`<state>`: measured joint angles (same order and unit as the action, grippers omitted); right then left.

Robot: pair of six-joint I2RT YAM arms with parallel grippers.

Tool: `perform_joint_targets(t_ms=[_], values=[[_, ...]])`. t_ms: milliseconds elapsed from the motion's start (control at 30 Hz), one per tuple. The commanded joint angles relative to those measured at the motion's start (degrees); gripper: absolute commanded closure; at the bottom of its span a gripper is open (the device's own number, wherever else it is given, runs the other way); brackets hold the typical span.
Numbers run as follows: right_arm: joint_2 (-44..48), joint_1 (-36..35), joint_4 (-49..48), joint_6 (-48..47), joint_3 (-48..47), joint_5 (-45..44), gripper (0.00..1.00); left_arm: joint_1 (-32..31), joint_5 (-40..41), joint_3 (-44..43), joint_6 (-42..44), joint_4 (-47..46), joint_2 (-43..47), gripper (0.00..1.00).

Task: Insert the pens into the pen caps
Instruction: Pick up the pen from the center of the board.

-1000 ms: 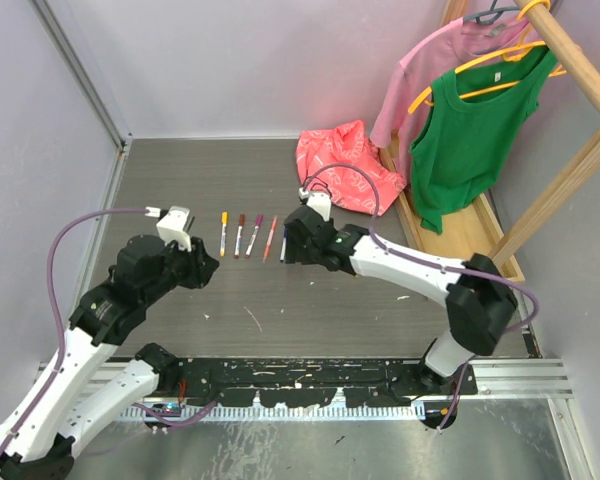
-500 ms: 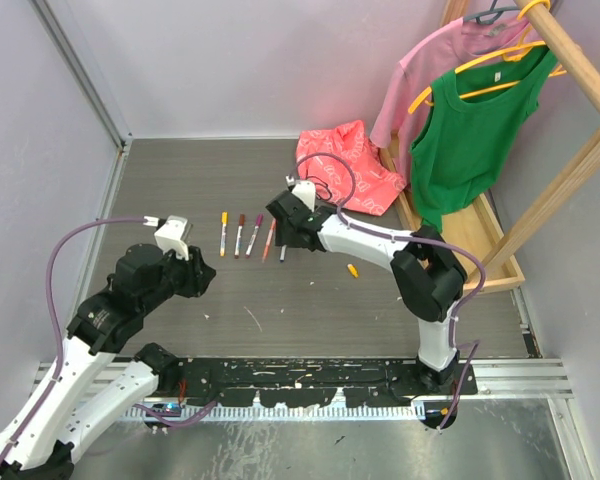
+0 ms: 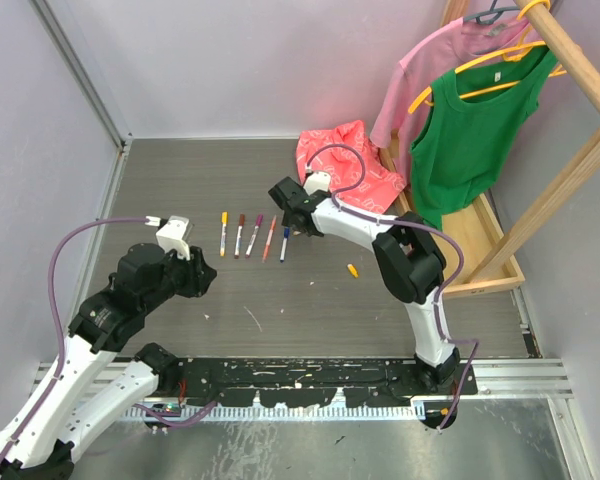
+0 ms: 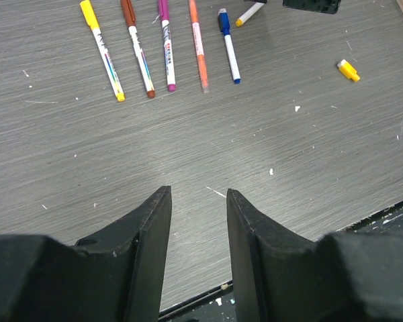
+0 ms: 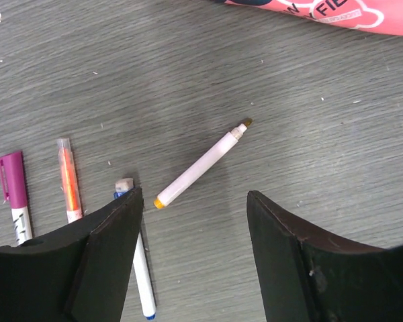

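There are six thin white marker pens on the grey wood-grain tabletop (image 4: 289, 154). Five lie capped in a side-by-side row: the yellow-capped pen (image 4: 104, 54), dark-red-capped pen (image 4: 138, 54), purple-capped pen (image 4: 166, 50), orange-capped pen (image 4: 198, 50) and blue-capped pen (image 4: 230, 50). The sixth, an uncapped pen with a yellow end (image 5: 201, 164), lies slantwise just beside the blue one's cap. One stubby yellow plastic cap (image 4: 347, 70) lies alone, well apart to the right. The black left gripper (image 4: 197, 194) and right gripper (image 5: 193, 194) both have their jaws spread and hold nothing, with the right one poised over the uncapped pen.

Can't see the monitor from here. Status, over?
Left gripper open, empty. Right gripper open, above uncapped white plastic pen lying flat. Stubby yellow plastic cap loose on grey table, apart. Nothing between them.
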<state>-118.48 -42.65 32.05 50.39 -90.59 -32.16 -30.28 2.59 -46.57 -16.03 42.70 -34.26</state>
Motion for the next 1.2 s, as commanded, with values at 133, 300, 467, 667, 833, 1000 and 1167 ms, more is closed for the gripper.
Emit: perform_joint_targets(t_ms=[133, 300, 467, 667, 833, 1000, 1167], values=[[-2.22, -0.22, 2.93, 1.32, -4.99, -3.68, 0.36, 0.22, -0.61, 0.11, -0.03, -2.62, 0.04, 0.60], [-3.85, -0.06, 2.93, 0.07, -5.49, -2.61, 0.42, 0.22, 0.36, 0.06, 0.04, -2.25, 0.07, 0.60], [-5.46, 0.19, 2.66, -1.16, -6.18, -0.69, 0.48, 0.22, 1.06, -0.01, -0.05, -2.01, -0.10, 0.60], [-6.81, 0.31, 2.32, -2.40, -6.69, 0.02, 0.49, 0.22, 1.21, 0.01, -0.10, -2.00, -0.10, 0.60], [-6.59, 0.50, 2.41, -3.36, -5.54, -0.03, 0.61, 0.22, 1.39, 0.09, -0.05, -2.00, -0.08, 0.60], [-4.86, 0.46, 2.32, -5.13, -2.91, 0.42, 0.76, 0.22, 1.37, 0.12, -0.04, -2.00, -0.20, 0.60], [-1.15, 0.47, 0.23, -9.52, 1.87, 3.54, 0.86, 0.22, 1.29, 0.07, -0.04, -2.05, -0.36, 0.59]])
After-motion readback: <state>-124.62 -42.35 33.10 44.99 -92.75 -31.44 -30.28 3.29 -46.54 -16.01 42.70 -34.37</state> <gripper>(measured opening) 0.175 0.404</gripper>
